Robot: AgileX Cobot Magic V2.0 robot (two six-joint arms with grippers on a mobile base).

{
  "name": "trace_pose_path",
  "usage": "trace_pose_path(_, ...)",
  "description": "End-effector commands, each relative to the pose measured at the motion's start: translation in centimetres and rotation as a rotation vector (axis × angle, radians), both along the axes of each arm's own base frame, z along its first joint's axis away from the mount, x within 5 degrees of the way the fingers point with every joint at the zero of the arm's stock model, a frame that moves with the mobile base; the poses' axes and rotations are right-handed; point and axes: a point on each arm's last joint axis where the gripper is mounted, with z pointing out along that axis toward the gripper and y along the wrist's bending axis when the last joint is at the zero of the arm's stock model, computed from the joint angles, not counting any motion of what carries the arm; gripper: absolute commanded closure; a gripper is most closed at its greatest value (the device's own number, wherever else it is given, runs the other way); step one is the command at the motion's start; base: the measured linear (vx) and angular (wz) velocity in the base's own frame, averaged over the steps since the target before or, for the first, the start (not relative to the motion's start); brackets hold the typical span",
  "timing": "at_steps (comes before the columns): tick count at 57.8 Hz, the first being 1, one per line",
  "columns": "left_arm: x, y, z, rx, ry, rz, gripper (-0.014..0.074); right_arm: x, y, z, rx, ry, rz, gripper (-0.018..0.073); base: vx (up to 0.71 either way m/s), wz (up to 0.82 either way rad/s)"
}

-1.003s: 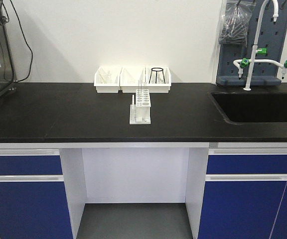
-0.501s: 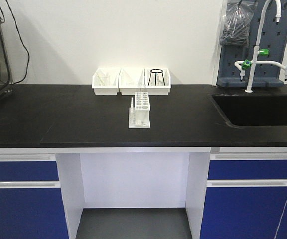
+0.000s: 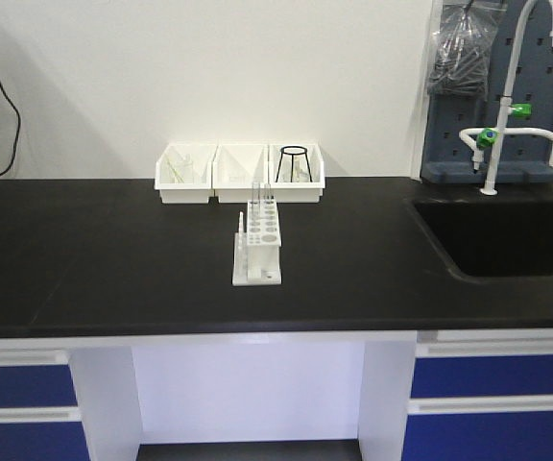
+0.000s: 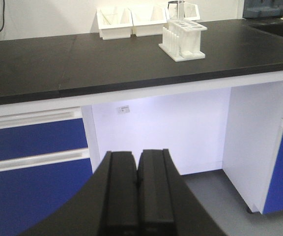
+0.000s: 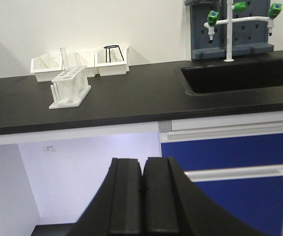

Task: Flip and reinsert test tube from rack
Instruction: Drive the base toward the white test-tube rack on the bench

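The left gripper (image 4: 138, 157) and the right gripper (image 5: 143, 162) both have their black fingers pressed together, holding nothing. Both point about level ahead, short of the front edge of the black laboratory countertop (image 3: 113, 250), with open floor ahead under the counter.

The small white plastic test tube rack (image 4: 183, 42) stands on the counter well ahead of and to the right of the left gripper. From the right gripper it (image 5: 70, 87) lies ahead and to the left. Clear glass test tubes (image 5: 63, 58) stand upright at its far end.

Bare counter surrounds the rack, with the white open bins (image 3: 240, 173) just beyond. The black sink (image 5: 240, 73) lies far right.

Compared with half a second ago, the counter looms nearer and the rack (image 3: 258, 248) sits lower in the front view.
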Motion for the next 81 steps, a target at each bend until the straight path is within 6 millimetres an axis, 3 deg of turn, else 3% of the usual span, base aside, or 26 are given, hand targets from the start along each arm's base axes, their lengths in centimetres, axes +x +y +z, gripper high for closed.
trace_pose_path(1, 0.01, -0.13, 0.88, -0.021, -0.088, -0.013, 0.0602, -0.09, 0.02, 0.66, -0.014, -0.084, 0.000, 0.0570, 0.40, 0.03)
trace_pose_path(81, 0.01, -0.13, 0.88, -0.021, -0.088, -0.013, 0.0602, -0.09, 0.02, 0.66, -0.014, -0.084, 0.000, 0.0570, 0.40, 0.01)
